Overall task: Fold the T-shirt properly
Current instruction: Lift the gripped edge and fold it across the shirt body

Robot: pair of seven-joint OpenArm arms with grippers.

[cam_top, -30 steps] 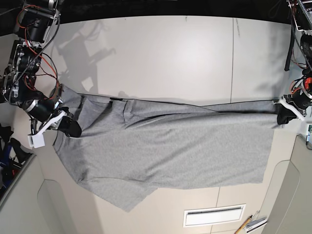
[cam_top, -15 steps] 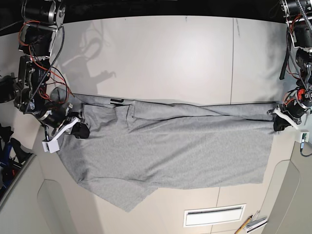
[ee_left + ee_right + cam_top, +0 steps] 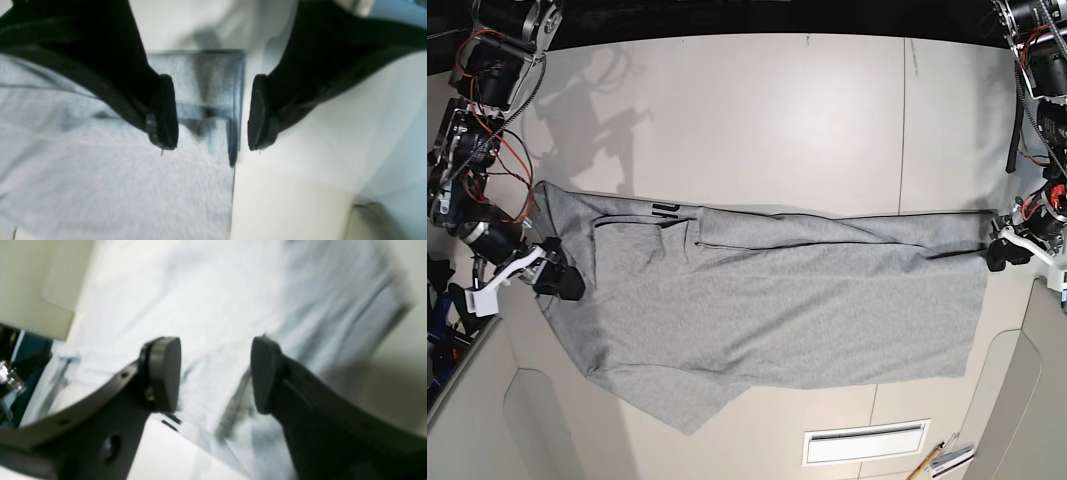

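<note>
Base view: the T-shirt point(image 3: 767, 310) lies spread lengthwise across the white table point(image 3: 757, 110), grey and mostly flat, with a folded band along its upper edge and a strip of black lettering point(image 3: 665, 209) showing at the fold. One lower corner hangs as a point toward the near edge of the table. The right gripper point(image 3: 560, 281) sits at the cloth's left-hand end in this view, and the left gripper point(image 3: 1004, 250) at its right-hand end; whether either touches the fabric cannot be told from here. A white vent panel point(image 3: 867, 441) lies near the bottom edge.

Left wrist view: the left gripper point(image 3: 210, 113) has its jaws apart, nothing between them. The black pads point(image 3: 165, 113) hover above the T-shirt point(image 3: 100, 186), whose straight side edge runs down just inside the gap; bare table point(image 3: 300, 193) lies to the other side. The picture is blurred.

Right wrist view: the right gripper point(image 3: 215, 373) likewise stands with jaws apart and empty. Below it the T-shirt point(image 3: 217, 306) fills most of the frame, with a dark seam or fold line beneath the gap; detail is lost to blur.
</note>
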